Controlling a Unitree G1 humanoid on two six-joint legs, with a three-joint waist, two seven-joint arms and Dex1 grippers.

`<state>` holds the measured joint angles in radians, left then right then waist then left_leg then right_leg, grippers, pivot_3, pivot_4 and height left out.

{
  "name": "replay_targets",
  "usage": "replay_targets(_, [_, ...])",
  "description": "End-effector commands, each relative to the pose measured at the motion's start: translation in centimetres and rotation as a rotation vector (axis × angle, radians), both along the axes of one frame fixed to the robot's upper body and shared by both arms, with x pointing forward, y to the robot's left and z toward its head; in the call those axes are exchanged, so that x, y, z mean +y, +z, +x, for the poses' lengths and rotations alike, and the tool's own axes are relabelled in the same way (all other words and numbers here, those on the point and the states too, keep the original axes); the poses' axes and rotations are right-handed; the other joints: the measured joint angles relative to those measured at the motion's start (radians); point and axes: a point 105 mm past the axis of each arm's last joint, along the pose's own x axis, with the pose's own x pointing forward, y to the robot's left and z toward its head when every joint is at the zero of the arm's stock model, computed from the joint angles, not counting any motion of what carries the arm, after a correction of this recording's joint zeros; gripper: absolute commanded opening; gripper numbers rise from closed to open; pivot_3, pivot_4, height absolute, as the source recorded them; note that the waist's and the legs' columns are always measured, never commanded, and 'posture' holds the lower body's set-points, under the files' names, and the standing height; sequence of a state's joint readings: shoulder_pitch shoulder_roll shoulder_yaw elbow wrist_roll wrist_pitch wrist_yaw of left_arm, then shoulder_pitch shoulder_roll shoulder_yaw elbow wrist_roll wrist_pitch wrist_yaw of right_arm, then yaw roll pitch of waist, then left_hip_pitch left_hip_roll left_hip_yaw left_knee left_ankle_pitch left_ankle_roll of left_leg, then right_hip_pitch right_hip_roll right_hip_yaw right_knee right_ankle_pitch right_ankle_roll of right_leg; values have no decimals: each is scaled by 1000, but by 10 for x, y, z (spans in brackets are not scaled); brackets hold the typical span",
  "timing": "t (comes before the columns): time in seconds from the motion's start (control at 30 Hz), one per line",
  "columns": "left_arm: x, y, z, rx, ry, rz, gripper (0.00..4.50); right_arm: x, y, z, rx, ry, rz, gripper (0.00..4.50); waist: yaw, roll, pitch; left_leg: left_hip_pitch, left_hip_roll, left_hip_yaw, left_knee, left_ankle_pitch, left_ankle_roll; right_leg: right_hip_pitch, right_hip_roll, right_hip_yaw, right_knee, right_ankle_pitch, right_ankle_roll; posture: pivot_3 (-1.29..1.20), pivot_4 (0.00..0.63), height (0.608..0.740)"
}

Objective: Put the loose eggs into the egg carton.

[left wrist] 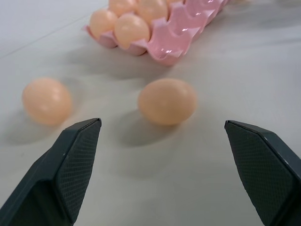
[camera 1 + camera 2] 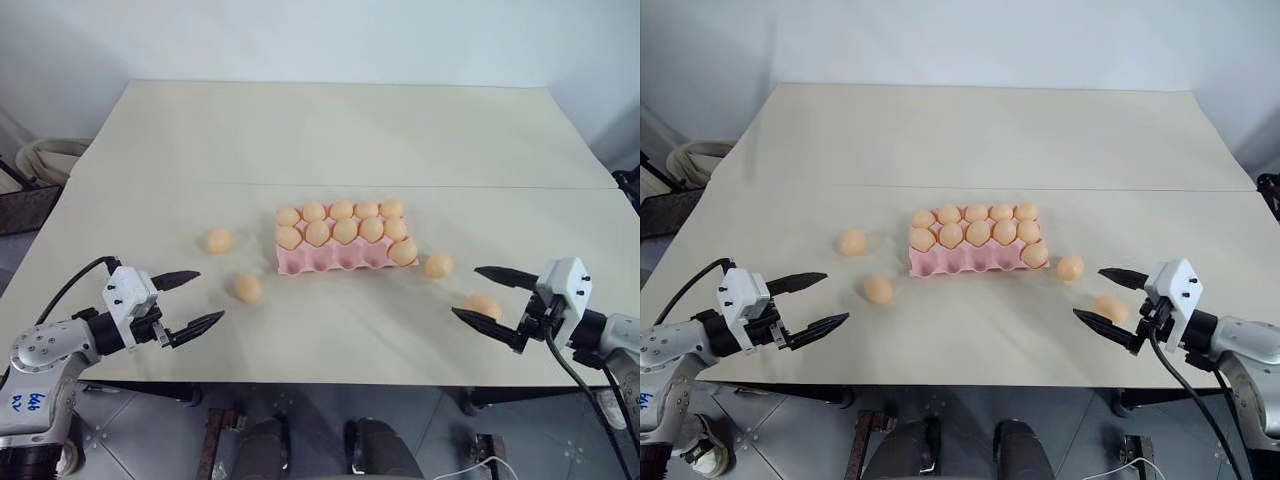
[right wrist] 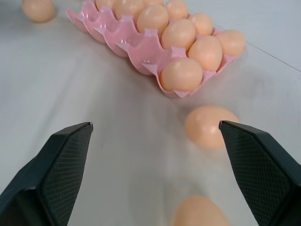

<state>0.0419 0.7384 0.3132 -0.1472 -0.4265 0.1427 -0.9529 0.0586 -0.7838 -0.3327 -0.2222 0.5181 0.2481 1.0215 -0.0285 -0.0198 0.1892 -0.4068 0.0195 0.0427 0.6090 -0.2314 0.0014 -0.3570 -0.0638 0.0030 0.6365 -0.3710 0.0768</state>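
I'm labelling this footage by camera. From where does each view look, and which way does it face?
Left and right eye views: from the head, forward and down over the table; both arms show.
Left wrist view: along the open left pincer toward two loose eggs and the egg carton.
Right wrist view: along the open right pincer toward the same carton from its other end.

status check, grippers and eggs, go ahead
Left gripper open, right gripper open, both empty. Four loose eggs on table, two each side of carton. Front row has empty cups. Nothing blocking.
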Motion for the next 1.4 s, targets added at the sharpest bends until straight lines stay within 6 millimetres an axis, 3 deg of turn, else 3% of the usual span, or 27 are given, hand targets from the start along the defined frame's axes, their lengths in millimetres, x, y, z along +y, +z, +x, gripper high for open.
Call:
replay_targets(0.03, [-6,7,3,-34,-17,-6,4483,-2,12,-2,-53,-26,14,4500,0,0,0,0,0,0,0,0,0,0,0,0,0,0,0,0,150,740])
replay_targets(0.23, [-31,8,7,-11,-108,-60,4483,-23,12,-11,-68,-147,20,4500,7,0,0,0,0,0,0,1,2,0,0,-1,0,0,0,0,150,740])
replay_targets(0.4, [-48,10,12,-8,-174,-78,4483,-51,4,-35,-37,-267,3,4500,6,0,0,0,0,0,0,1,3,1,0,-1,0,0,0,0,150,740])
replay_targets(0.6, [-53,9,18,0,-206,-80,4483,-83,-10,-63,-28,-419,-11,4500,-3,0,0,2,0,1,1,2,3,2,1,0,1,0,1,0,150,740])
replay_targets(0.73, [-53,9,20,1,-213,-79,4483,-87,-19,-72,-8,-435,-14,4500,-2,0,0,2,0,2,1,1,1,2,1,1,2,0,1,0,150,740])
replay_targets(0.93, [-53,11,21,-6,-211,-84,4483,-68,-16,-51,50,-327,-15,4500,-2,1,-1,2,0,2,2,0,0,2,1,2,2,0,1,0,150,740])
replay_targets(1.1, [-54,10,18,-9,-208,-90,4483,-53,-27,-20,211,-292,-73,4500,1,1,-1,2,0,2,2,1,1,1,1,2,3,0,1,0,150,740])
replay_targets(1.4, [-59,10,9,4,-228,-109,4483,-41,-42,15,245,-219,-119,4500,3,1,-1,0,0,2,2,2,4,0,1,1,1,0,1,0,150,740])
